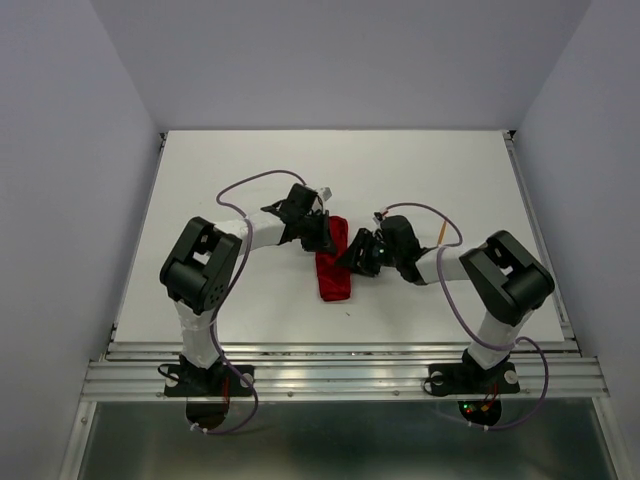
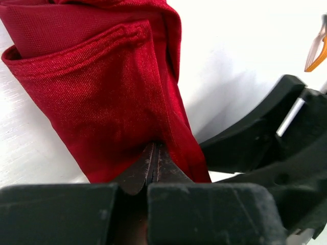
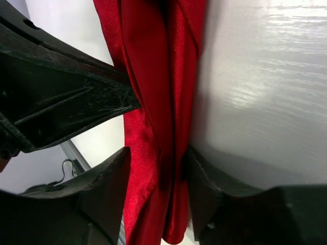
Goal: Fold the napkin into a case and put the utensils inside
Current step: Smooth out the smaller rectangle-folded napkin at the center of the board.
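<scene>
The left gripper [image 2: 153,166] is closed tight, its 2 fingers [image 2: 138,176] pinched flat on a fold of the red napkin [image 2: 102,97]. In the left wrist view the cloth bunches into creases where the tips bite, then spreads away from them as a layered band with a stitched hem edge across it.

The right gripper [image 3: 158,153] stands part-way open. Its 2 fingers [image 3: 110,189] sit one on each side of the folded strip, and the cloth fills the gap between them. Whether they press on it I cannot tell. The left gripper's dark body [image 3: 61,102] sits just beside this one, touching the same edge of the napkin [image 3: 153,76].

From above, the napkin [image 1: 335,275] lies on the white table [image 1: 230,170] as 1 narrow red strip, near the middle between the 2 arms. Its long axis runs from the far side toward the arm bases, leaning only slightly. The far end sticks out past the left gripper [image 1: 325,238], the right gripper [image 1: 355,255] meets its right edge at mid-length, and the near end lies free and a little wider.

1 orange utensil [image 1: 441,235] lies on the table to the right, close by the right arm's wrist. Its tip [image 2: 318,51] shows at the edge of the left wrist view.
</scene>
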`<state>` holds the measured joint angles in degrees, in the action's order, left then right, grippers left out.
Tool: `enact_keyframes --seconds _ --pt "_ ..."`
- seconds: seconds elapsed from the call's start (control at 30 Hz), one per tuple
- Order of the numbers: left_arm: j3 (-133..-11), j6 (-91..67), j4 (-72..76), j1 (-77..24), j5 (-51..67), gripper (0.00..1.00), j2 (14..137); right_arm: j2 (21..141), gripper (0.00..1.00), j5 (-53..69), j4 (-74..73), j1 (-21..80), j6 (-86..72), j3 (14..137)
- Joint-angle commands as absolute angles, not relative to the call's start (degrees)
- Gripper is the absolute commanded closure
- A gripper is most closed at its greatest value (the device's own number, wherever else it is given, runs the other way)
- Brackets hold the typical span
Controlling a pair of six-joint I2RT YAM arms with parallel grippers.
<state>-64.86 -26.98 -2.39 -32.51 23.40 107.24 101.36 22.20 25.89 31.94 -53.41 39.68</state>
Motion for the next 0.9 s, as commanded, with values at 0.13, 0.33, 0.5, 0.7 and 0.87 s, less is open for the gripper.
enact_keyframes --seconds 0.13,0.33,0.5,0.7,0.87 --pt "-67.67 -26.54 -1.41 -32.08 24.43 1.0 107.05 93.61 0.49 18.63 16.62 32.34 -47.46 38.32" --pt "-68.47 -26.19 -1.41 -32.08 25.14 1.0 108.45 90.97 0.61 20.21 14.42 32.34 -45.88 37.44" --pt "-68.38 -26.02 -1.41 -32.08 25.49 1.0 109.07 88.43 0.65 20.39 12.84 33.57 -45.44 37.0" --pt "-68.03 -25.49 -1.49 -32.08 26.1 1.0 109.34 84.82 0.76 18.81 12.3 34.62 -46.05 36.03" --pt "-67.59 -24.96 -1.32 -32.08 26.81 1.0 109.07 82.97 0.86 17.58 11.69 34.63 -45.88 37.7"
